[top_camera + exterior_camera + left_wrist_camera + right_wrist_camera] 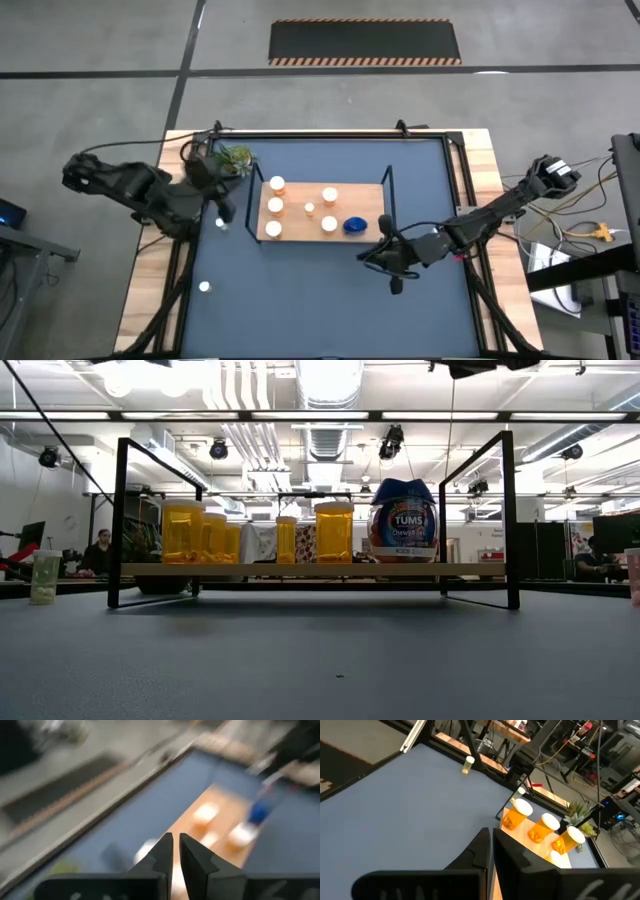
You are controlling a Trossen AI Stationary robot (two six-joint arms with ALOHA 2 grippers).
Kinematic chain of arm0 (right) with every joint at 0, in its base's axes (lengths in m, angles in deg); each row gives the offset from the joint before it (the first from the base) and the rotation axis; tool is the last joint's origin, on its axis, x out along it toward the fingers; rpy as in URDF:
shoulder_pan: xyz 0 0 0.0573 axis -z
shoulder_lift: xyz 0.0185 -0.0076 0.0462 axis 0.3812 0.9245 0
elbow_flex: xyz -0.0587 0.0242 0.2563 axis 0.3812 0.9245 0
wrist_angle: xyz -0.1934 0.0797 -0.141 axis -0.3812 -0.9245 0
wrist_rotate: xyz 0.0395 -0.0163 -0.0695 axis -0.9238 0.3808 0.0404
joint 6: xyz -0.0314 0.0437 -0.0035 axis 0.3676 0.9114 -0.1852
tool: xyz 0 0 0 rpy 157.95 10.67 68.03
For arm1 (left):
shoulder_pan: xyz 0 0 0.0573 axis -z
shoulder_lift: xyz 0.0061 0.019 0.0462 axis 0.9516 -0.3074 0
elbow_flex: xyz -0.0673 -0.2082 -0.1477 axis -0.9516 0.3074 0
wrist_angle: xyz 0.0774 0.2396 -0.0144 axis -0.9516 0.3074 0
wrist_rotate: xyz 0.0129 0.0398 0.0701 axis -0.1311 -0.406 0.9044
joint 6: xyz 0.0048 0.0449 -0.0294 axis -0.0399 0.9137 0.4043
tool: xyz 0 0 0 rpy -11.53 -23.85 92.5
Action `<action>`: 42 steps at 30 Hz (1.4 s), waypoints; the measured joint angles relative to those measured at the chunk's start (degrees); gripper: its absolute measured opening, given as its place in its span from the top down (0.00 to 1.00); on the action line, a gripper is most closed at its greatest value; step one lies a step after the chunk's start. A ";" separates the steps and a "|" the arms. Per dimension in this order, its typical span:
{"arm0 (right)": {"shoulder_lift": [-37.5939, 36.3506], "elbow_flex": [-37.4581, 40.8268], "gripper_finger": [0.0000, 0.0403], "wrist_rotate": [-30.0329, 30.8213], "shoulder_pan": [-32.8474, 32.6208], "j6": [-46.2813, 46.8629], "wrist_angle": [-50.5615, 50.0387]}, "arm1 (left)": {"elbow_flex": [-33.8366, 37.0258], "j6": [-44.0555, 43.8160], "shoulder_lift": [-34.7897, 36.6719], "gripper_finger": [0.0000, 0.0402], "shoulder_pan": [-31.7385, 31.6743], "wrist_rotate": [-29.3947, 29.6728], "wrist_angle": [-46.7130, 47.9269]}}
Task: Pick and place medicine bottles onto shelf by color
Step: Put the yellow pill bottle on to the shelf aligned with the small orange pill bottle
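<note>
— White-capped and alone, one small bottle (204, 287) stands on the blue mat (300, 300), well apart from the shelf (322, 212). Which arm is nearer?

— The left gripper (222, 212), fingers together and empty, hovers by the shelf's left wire end; the bottle lies toward its 6 o'clock, open mat between. Another small bottle (221, 224) stands just beside it.

— And the right gripper (393, 262)?

— Closed, empty, off the shelf's right end, farther away.

— Obstacles?

— Only the plant (236, 156), at 12 o'clock, behind.

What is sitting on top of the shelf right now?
On the shelf stand six white-capped bottles, among them orange ones, plus a blue Tums bottle. In the low view an orange bottle sits partly hidden behind another.
</note>
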 joint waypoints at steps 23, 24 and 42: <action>-0.45 1.17 0.97 0.04 0.00 -1.88 -0.46 | 19.78 -41.64 -10.55 0.96 -8.18 -33.96 22.23; -0.45 1.17 0.97 0.04 0.00 -1.88 -0.54 | 20.75 -41.93 -10.83 0.96 -8.19 -34.61 21.70; -0.45 1.17 0.97 0.06 0.00 -1.06 -2.54 | 25.09 -41.96 -10.89 0.52 -8.23 -33.02 15.83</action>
